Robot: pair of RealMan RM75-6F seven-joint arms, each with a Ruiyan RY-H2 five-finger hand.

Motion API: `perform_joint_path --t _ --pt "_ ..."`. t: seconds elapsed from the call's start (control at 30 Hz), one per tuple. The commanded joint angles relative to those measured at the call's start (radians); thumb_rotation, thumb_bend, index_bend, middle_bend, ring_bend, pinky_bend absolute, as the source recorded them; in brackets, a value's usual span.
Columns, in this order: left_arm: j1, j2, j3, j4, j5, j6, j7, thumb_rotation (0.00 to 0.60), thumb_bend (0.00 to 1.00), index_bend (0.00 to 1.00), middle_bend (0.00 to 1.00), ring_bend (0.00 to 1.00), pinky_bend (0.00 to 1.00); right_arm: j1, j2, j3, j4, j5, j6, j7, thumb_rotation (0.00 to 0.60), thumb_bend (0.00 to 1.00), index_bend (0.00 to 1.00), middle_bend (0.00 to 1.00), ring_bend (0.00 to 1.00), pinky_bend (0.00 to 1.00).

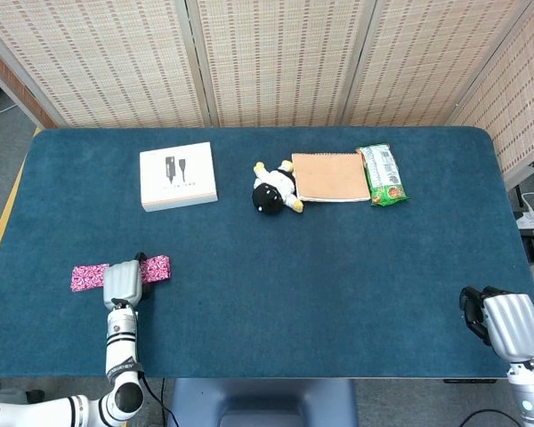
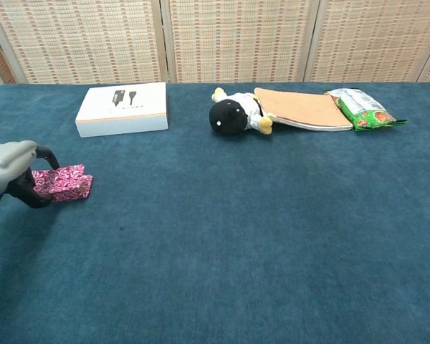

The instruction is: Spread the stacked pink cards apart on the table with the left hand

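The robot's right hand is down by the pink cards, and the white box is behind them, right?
Not quite: it is the left hand that is by the pink cards, as the head view shows. The right hand sits far off at the table's other corner. The white box is indeed behind the cards.

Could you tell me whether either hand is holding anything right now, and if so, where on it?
Yes, one hand is. The left hand pinches one of the pink cards, lifting its edge off the table. The right hand holds nothing.

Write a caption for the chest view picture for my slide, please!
Robot's grey left hand lifts the edge of a patterned pink card on the blue felt table.
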Motion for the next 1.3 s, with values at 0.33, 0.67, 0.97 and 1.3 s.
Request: perform_joint_path --t 0.33,0.67,0.97,1.3 --pt "0.190 0.250 0.150 -0.126 0.152 0.045 -0.196 0.600 0.37 0.42 1.00 1.00 1.00 -0.002 -0.004 0.001 0.002 -0.003 0.008 -0.002 0.600 0.47 1.00 0.82 0.70 0.83" --pt "0.248 0.275 0.179 -0.070 0.177 0.007 -0.268 0.600 0.38 0.42 1.00 1.00 1.00 0.000 -0.011 0.000 0.003 -0.001 0.000 -0.015 0.600 0.47 1.00 0.82 0.70 0.83" --pt "0.261 0.238 0.174 0.016 0.156 -0.050 -0.276 0.600 0.38 0.41 1.00 1.00 1.00 0.001 -0.011 0.002 0.002 0.004 -0.002 -0.015 0.600 0.47 1.00 0.82 0.70 0.83" --pt "0.273 0.214 0.164 0.050 0.149 -0.062 -0.257 0.600 0.37 0.18 1.00 1.00 1.00 0.000 -0.013 0.002 0.002 0.004 -0.002 -0.018 0.600 0.47 1.00 0.82 0.70 0.83"
